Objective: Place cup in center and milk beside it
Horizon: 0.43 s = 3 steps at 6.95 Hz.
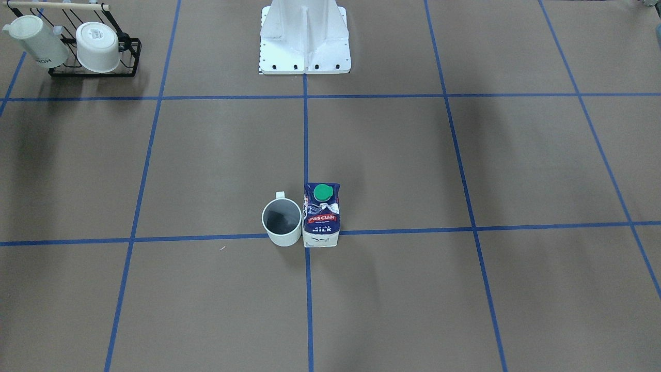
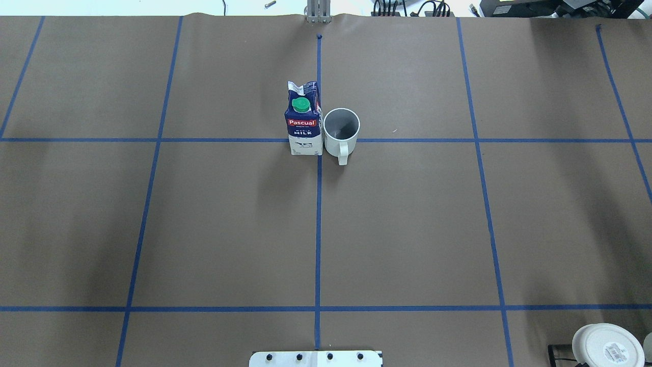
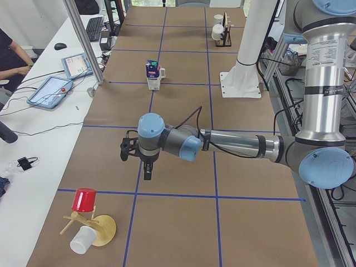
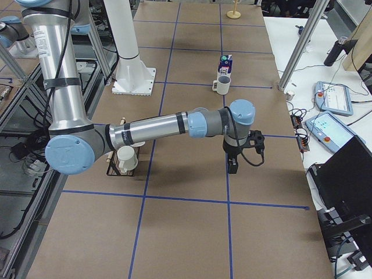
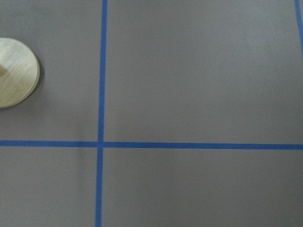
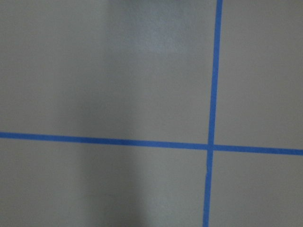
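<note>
First, mug rack: set at the counter's corner on the robot's right, with two white mugs in it; it is judged to be no part of the task.
left tool: hung well above the robot's left end of the counter, with no object seen at it; it is spread wide.
right tool: hung well above the robot's right end, well apart from the pair; it is spread wide too.
milk: stood upright with the green cap up, its edge laid over the middle crossing of the tape lines.
cup: stood mouth up just beside the milk, on the robot's right of it, with the handle turned toward the robot; contact cannot be judged.
center: covered by the carton's edge, not by the cup.
step in hand: judged as the closing check, the pair being set down side by side.
care: no sweep should be made across the middle. If the cup is to be re-centred, the carton should be shifted aside first and the cup let go only once it is flat.
</note>
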Tool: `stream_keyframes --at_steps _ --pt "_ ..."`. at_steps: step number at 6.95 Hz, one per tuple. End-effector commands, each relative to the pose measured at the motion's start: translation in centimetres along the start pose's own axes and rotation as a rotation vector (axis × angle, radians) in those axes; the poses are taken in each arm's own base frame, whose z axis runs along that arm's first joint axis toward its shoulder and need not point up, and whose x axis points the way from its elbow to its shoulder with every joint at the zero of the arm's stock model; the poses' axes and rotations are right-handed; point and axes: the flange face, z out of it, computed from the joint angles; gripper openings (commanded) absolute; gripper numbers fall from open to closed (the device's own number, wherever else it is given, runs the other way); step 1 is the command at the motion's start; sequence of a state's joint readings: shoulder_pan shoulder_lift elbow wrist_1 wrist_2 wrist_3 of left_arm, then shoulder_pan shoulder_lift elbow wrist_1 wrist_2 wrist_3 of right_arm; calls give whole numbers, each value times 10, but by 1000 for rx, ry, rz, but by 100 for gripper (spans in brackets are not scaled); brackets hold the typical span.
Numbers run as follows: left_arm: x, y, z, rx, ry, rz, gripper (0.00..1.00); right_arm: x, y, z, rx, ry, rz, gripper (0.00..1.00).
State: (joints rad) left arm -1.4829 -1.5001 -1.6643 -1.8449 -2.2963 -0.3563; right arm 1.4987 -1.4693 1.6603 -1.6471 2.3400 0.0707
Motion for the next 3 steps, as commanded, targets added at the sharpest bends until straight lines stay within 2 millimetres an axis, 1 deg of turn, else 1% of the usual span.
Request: stream_keyframes --at_steps 1,2,3 --pt "-44 19 7 -16 -24 15 99 40 34 10 -28 -6 13 100" --pt "-41 12 -10 -35 55 -33 99 43 34 7 -24 -6 19 100" --pt "-29 8 -20 -29 58 -29 99 47 36 2 -15 -6 30 100"
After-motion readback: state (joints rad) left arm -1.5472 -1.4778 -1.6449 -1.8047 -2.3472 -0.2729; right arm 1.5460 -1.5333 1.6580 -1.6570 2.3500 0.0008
